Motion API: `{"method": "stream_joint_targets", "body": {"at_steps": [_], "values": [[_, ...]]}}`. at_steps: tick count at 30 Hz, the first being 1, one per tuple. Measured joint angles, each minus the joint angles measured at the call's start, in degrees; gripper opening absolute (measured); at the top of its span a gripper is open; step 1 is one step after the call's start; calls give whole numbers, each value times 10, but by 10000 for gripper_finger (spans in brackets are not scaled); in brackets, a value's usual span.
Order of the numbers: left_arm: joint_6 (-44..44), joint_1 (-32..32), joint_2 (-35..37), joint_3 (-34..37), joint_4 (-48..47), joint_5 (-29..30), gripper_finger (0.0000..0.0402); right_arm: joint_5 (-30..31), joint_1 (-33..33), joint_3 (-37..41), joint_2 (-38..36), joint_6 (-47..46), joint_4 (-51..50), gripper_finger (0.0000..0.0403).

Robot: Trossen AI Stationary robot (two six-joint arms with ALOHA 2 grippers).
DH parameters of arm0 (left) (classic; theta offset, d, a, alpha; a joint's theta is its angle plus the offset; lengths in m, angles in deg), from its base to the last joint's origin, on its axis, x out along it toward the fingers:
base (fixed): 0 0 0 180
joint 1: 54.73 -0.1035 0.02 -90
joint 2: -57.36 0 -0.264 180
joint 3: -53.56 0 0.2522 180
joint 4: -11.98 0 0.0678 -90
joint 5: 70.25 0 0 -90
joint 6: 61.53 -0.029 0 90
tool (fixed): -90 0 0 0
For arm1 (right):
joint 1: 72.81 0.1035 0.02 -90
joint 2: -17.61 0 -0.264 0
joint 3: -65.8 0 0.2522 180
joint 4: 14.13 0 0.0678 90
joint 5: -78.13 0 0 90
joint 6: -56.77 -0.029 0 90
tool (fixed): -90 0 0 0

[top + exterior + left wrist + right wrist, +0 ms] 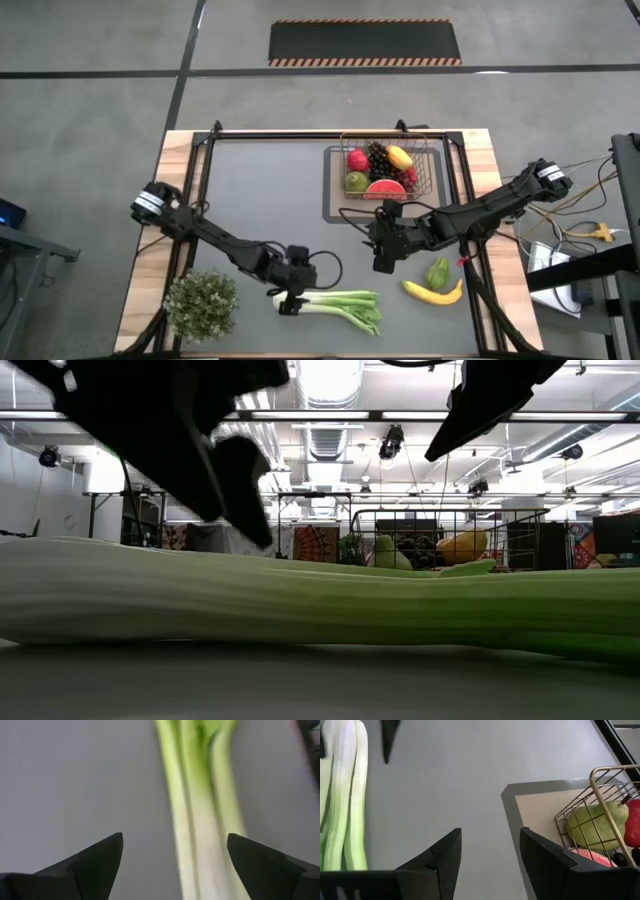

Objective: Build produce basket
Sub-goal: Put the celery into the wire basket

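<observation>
Grey matting covers the table (260, 190), with the basket (432, 168) near its far right corner, holding fruit. Along the near edge lies the leek (335, 303); the left gripper (288, 300) hangs over its white end, fingers spread wide, empty. Between basket and leek, the right gripper (384, 262) hovers open, empty. A banana (432, 292) and green pepper (438, 272) lie toward the near right corner.

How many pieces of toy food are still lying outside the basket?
3: the leek under the left claw, and the banana beside the green pepper at front right.
</observation>
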Motion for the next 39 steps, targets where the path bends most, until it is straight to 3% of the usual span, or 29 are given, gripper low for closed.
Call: {"method": "stream_joint_targets", "body": {"at_steps": [12, 23, 30, 39], "values": [[21, 0, -26, 11, 6, 1, 340, 0, 0, 1, 0, 7, 0, 187], [23, 1, -24, 9, -1, 1, 295, 0, 0, 2, 0, 7, -1, 187], [10, 9, -5, -31, -54, 19, 290, 0, 0, 2, 0, 6, -1, 187], [92, 43, -9, -33, -40, 0, 290, 0, 0, 4, 0, 6, -1, 187]]}}
